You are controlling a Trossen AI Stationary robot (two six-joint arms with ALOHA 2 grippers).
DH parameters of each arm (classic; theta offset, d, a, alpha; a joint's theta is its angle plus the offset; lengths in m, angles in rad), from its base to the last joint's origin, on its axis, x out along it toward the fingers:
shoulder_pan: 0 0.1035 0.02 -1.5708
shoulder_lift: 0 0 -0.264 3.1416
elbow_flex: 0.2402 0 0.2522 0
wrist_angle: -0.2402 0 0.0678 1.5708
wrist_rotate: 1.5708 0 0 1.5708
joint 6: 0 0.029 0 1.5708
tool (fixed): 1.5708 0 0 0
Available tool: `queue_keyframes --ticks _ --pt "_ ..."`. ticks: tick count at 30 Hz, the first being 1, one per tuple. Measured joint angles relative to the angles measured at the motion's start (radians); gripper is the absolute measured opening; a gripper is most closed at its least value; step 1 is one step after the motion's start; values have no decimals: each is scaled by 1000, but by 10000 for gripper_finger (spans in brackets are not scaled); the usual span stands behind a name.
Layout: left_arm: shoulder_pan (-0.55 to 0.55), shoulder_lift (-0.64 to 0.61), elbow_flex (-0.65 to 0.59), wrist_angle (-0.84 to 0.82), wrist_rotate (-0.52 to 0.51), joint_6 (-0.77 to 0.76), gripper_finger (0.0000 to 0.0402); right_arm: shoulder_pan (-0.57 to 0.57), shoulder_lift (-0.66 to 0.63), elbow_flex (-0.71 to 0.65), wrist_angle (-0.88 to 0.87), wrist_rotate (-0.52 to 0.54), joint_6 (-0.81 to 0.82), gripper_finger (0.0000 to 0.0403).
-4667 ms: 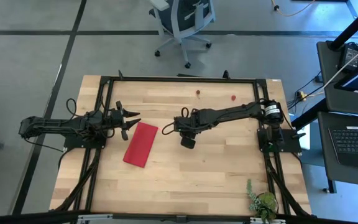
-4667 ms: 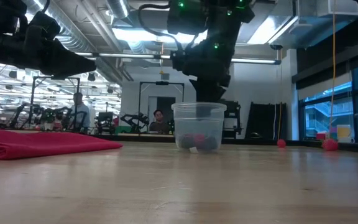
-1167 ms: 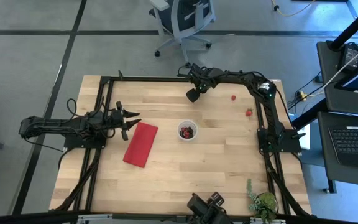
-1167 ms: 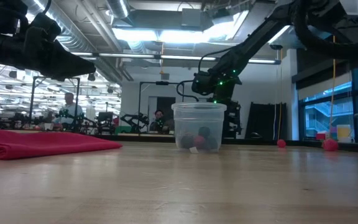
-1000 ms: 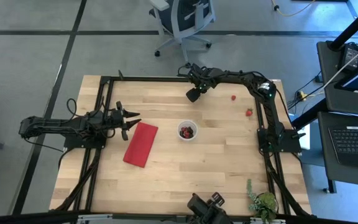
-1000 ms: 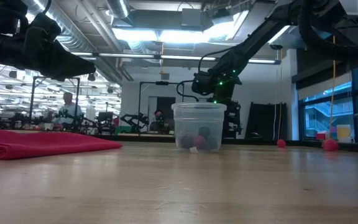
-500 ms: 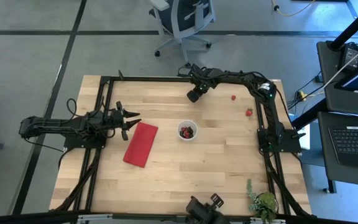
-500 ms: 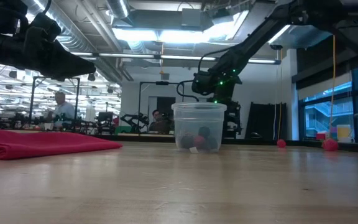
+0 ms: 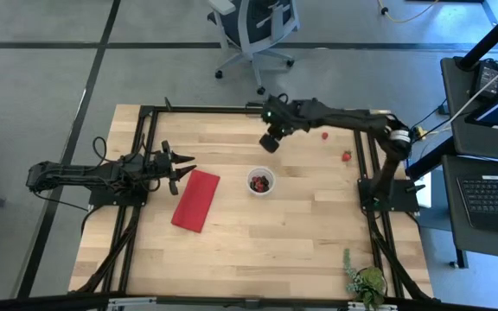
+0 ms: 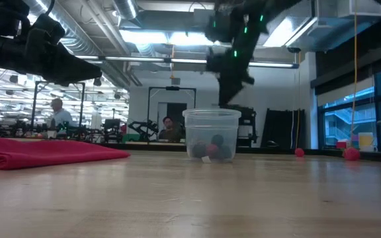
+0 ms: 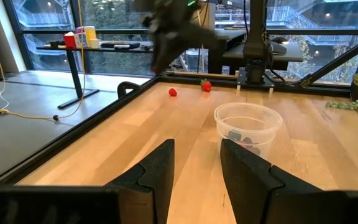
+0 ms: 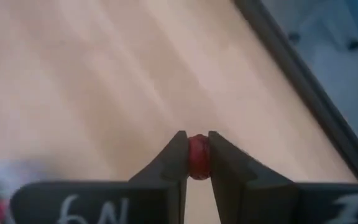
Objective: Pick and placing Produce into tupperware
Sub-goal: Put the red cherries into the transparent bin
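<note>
Between the right gripper's (image 12: 197,157) two dark fingertips sits a single round red berry (image 12: 197,155), pinched from both sides with the pads clamped on it and lifted clear of the wooden table (image 9: 249,225). Just beyond those fingers, toward the table's middle, stands the tupperware (image 9: 261,181), a small clear round cup holding several dark and red fruits at its bottom; seen from table height (image 10: 211,134), the right gripper (image 10: 233,59) hangs above and slightly behind its rim. Farther from the fingers, near the right arm's base, two loose berries lie on the wood: one (image 9: 324,135) closer to the far edge, another (image 9: 346,156) beside the frame rail. Left of the cup lies a flat magenta cloth (image 9: 195,199). Beside that cloth, the left gripper (image 9: 182,168) waits off the surface, its fingers (image 11: 157,171) partly apart and gripping nothing.
</note>
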Motion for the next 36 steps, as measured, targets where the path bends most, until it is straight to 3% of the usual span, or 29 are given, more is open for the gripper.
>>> queue_keyframes --ticks 5,13,36 --pt "0 0 0 0 0 0 124 154 -50 0 41 -1 19 52" --pt "0 0 0 0 0 -2 124 327 -10 1 115 43 13 53" --pt "0 0 0 -5 0 -7 124 389 141 -6 45 57 69 56"
